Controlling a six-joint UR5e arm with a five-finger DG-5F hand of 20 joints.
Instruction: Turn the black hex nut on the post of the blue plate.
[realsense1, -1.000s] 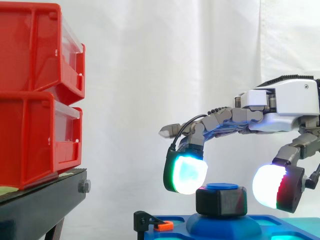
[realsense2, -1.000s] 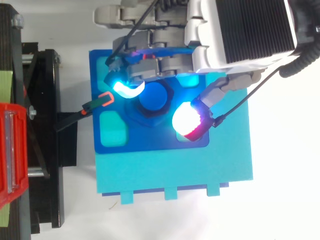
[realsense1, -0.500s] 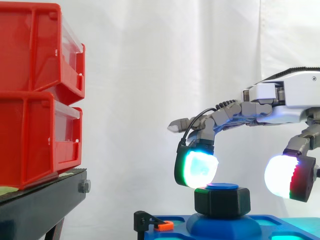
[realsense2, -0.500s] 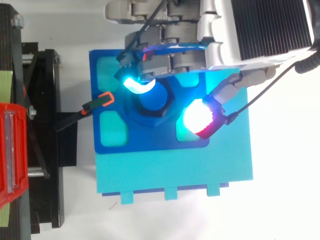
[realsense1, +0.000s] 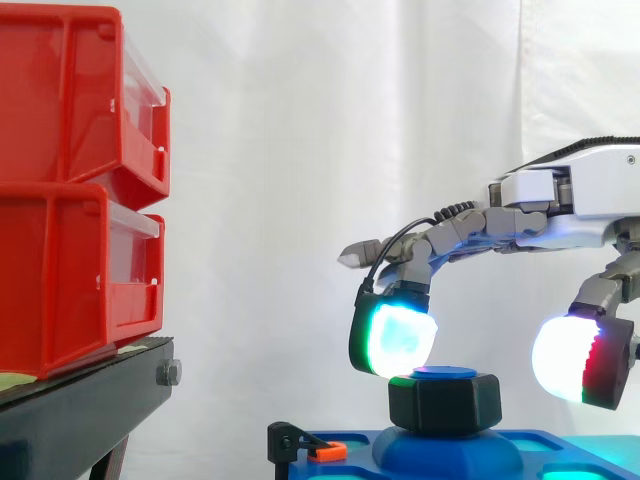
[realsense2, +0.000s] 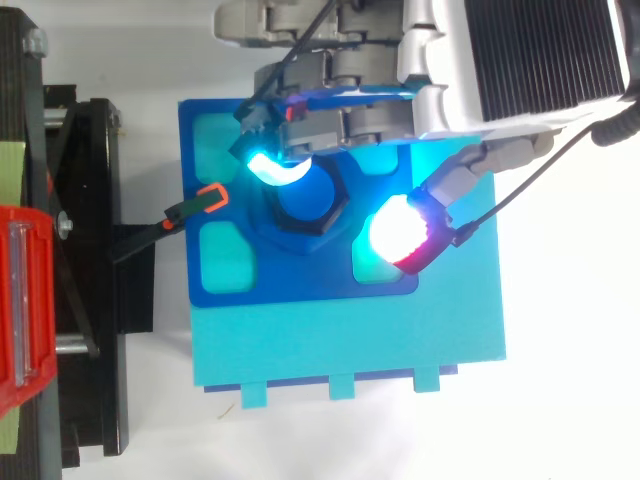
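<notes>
White curtain (realsense1: 300, 150): hangs behind the black hex nut (realsense1: 445, 402) and fills the background in the side view.
Red bins (realsense1: 60, 190): two, stacked one on the other, well to the left of the nut and higher than it in the side view.
Black stand (realsense1: 90, 400): under the bins, left of the nut, its top edge at about the nut's height.
Teal block (realsense2: 350, 340): below the nut, carrying the blue plate; in the top view it reaches past the plate toward the bottom and right edges.
Robot hand (realsense1: 570, 195): comes in from the right, above the nut, spread wide and holding nothing. One cyan-green pad (realsense1: 393, 340) hangs at the nut's upper left rim; whether it touches cannot be told. The white-and-red thumb pad (realsense1: 575, 360) hangs to the right of the nut, clearly apart from it.
Blue plate (realsense2: 300, 285): directly under the nut, lying on the teal block, with lighter teal recesses (realsense2: 225, 255) around the nut.
Nut: sits upright on the raised blue hub at the plate's middle, between the two glowing pads.
Post (realsense2: 310, 200): its blue round top shows through the middle of the nut, just above the nut's upper face.
Orange clip (realsense1: 322, 452): on a small black arm, low and to the left of the nut, at the plate's left edge.
</notes>
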